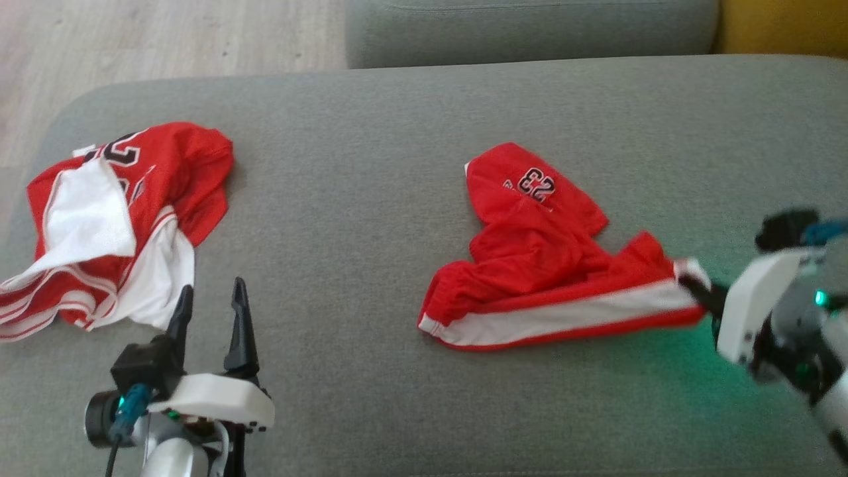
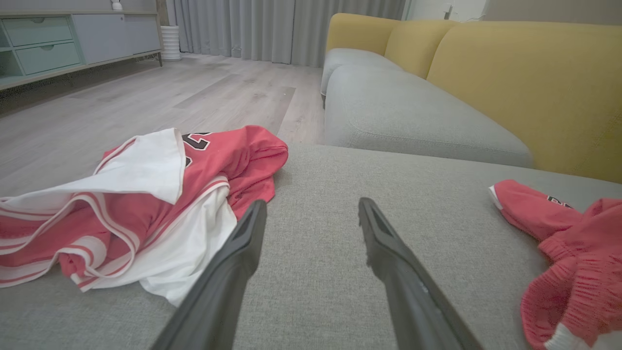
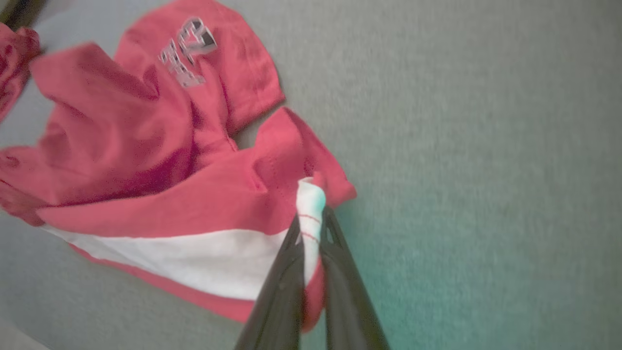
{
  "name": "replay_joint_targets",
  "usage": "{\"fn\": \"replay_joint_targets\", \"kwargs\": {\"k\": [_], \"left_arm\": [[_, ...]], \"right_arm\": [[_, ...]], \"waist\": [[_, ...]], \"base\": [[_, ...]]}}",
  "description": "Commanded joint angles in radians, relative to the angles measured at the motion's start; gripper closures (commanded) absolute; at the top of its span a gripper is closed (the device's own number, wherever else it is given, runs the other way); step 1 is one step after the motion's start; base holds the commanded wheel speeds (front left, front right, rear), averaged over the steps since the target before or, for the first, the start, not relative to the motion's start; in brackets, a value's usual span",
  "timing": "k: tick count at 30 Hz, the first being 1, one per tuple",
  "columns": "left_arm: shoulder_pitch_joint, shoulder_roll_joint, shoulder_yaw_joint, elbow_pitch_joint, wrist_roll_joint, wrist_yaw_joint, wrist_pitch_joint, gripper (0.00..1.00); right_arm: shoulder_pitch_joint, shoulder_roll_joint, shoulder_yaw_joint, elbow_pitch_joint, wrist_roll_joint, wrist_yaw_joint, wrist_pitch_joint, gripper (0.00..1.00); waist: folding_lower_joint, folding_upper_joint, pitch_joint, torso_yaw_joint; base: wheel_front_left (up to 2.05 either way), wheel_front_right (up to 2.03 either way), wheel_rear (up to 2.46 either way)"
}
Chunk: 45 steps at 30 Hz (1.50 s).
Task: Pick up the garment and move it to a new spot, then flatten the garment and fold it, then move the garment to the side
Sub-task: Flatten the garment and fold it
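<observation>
From the head, we are clamping our right pincer on the striped corner of the red shorts, which are lying crumpled on the grey sofa. At the left wrist, our left pincer is hanging apart, empty, beside a jersey. At the right wrist, cloth is sitting pinched between both fingers. We are judging pickup barely begun, with moving, flattening and folding left.

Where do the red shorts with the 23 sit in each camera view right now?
Head view: shorts, centre-right on the grey cushion.
Left wrist view: shorts at the right edge.
Right wrist view: shorts left of centre, corner pinched in the right tool.
Shared landmark: the 23 print.
</observation>
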Motion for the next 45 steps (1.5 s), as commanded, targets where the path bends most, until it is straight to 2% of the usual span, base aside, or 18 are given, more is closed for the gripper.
{"fn": "replay_joint_targets", "kwargs": {"k": [1,2,3,4,10,14,19,24,28,30,34,36,39,41,43,45], "left_arm": [[-0.026,0.004,0.04,-0.031,0.005,-0.007,-0.012,0.0],[-0.026,0.004,0.04,-0.03,0.005,-0.008,-0.012,0.0],[-0.026,0.004,0.04,-0.029,0.005,-0.008,-0.012,0.0],[-0.026,0.004,0.04,-0.027,0.004,-0.009,-0.012,0.0],[-0.026,0.004,0.048,-0.018,0.005,-0.016,-0.012,0.0],[-0.027,0.004,0.056,-0.017,-0.003,-0.021,-0.012,0.0],[-0.031,0.004,0.052,-0.018,-0.005,-0.026,-0.012,0.0],[-0.037,0.004,0.051,-0.007,-0.008,-0.045,-0.012,0.0],[-0.04,0.004,0.046,0.003,-0.01,-0.053,-0.012,0.0],[-0.046,0.006,0.04,0.021,-0.027,-0.075,0.004,0.0],[-0.095,0.024,0.008,0.04,-0.091,-0.148,0.131,0.0],[-0.146,0.052,-0.031,0.038,-0.127,-0.174,0.244,0.0],[-0.241,0.103,-0.111,0.035,-0.233,-0.19,0.451,0.0],[-0.305,0.159,-0.205,0.022,-0.333,-0.191,0.584,0.0],[-0.363,0.245,-0.306,0.021,-0.393,-0.191,0.689,0.0],[-0.402,0.298,-0.394,0.03,-0.492,-0.192,0.784,0.0]], "right_arm": [[0.023,-0.005,-0.023,-0.039,-0.028,0.008,0.008,1.0],[0.045,0.01,-0.038,-0.041,-0.042,0.008,0.013,0.77],[0.064,0.023,-0.053,-0.038,-0.063,0.008,0.018,0.13],[0.082,0.037,-0.071,-0.032,-0.087,0.008,0.022,0.0],[0.133,0.121,-0.214,-0.073,-0.226,0.008,-0.025,0.0],[0.145,0.173,-0.319,-0.187,-0.323,0.008,-0.137,0.0],[0.201,0.274,-0.422,-0.3,-0.424,0.008,-0.287,0.0],[0.282,0.366,-0.472,-0.319,-0.488,0.008,-0.365,0.0],[0.298,0.392,-0.482,-0.321,-0.504,0.008,-0.383,0.0],[0.298,0.4,-0.488,-0.324,-0.516,0.008,-0.397,0.0],[0.289,0.413,-0.498,-0.33,-0.539,0.008,-0.425,0.0],[0.284,0.42,-0.511,-0.331,-0.549,0.008,-0.436,0.0],[0.276,0.427,-0.512,-0.329,-0.557,0.008,-0.443,0.0],[0.267,0.434,-0.506,-0.326,-0.557,0.008,-0.446,0.0],[0.259,0.441,-0.499,-0.321,-0.554,0.008,-0.449,0.0],[0.251,0.445,-0.489,-0.316,-0.55,0.008,-0.452,0.0]], "waist": [[0.0,0.0,-0.002,-0.013],[0.0,0.0,-0.002,-0.017],[0.0,0.0,-0.004,-0.019],[0.0,0.0,-0.005,-0.022],[0.0,0.0,-0.012,-0.031],[0.0,0.0,-0.02,-0.036],[0.0,0.0,-0.028,-0.033],[0.0,0.0,-0.028,-0.034],[0.0,0.0,-0.026,-0.043],[0.0,0.0,-0.025,-0.051],[0.0,0.0,-0.018,-0.076],[0.0,0.0,-0.011,-0.086],[0.0,0.0,0.003,-0.1],[0.0,0.0,0.013,-0.117],[0.0,0.0,0.021,-0.136],[0.0,0.0,0.03,-0.157]], "base": [[0.0,0.0,0.0],[0.0,0.0,0.0],[0.0,0.0,0.0],[0.0,0.0,0.0],[0.0,0.0,0.0],[0.0,0.0,0.0],[0.0,0.0,0.0],[0.0,0.0,0.0],[0.0,0.0,0.0],[0.0,0.0,0.0],[0.0,0.0,0.0],[0.0,0.0,0.0],[0.0,0.0,0.0],[0.0,0.0,0.0],[0.0,0.0,0.0],[0.0,0.0,0.0]]}}
